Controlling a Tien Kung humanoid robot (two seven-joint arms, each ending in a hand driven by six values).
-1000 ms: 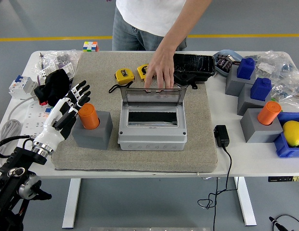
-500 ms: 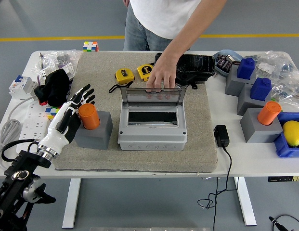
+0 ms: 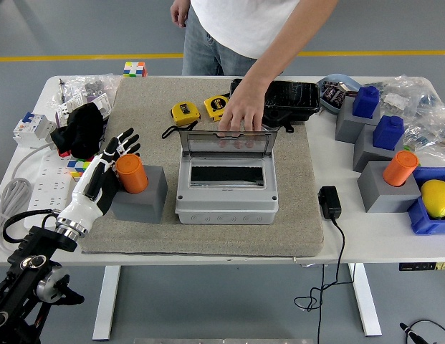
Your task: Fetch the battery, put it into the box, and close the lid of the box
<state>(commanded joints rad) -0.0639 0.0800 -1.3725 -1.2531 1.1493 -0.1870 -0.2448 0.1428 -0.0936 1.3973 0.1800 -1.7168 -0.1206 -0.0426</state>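
battery (image 3: 132, 173): orange cylinder, stood upright in a grey block (image 3: 140, 193) on the left part of the mat (image 3: 294, 215), well left of the box (image 3: 226, 184). not yet lifted.

left hand (image 3: 107, 168): against the battery's left side, fingers spread and reaching up past its top, nothing held. a second earlier the hand sat further left, with a gap to the cylinder; half a second earlier it had closed in to about where it was now. since then little moved, the fingers perhaps a touch nearer. judged: reach finished, grasp about to start, fingers yet to wrap.

right hand: not in view.

box: grey, mid-mat, lid (image 3: 226, 144) stood open at the back, dark slot showing inside. a person's hand (image 3: 241, 111) rested on the lid's top edge, fingers over it, in all three pictures; the arm had shifted slightly rightward over the second. seemed to be steadying the lid open.

meaning for the task: fetching not done, placing and closing still ahead. lid already open, so the way in looked free.

around: two yellow tape measures (image 3: 185, 112) behind the box, a black case (image 3: 288, 100) beside them, a second orange cylinder (image 3: 400, 168) on a block at far right.
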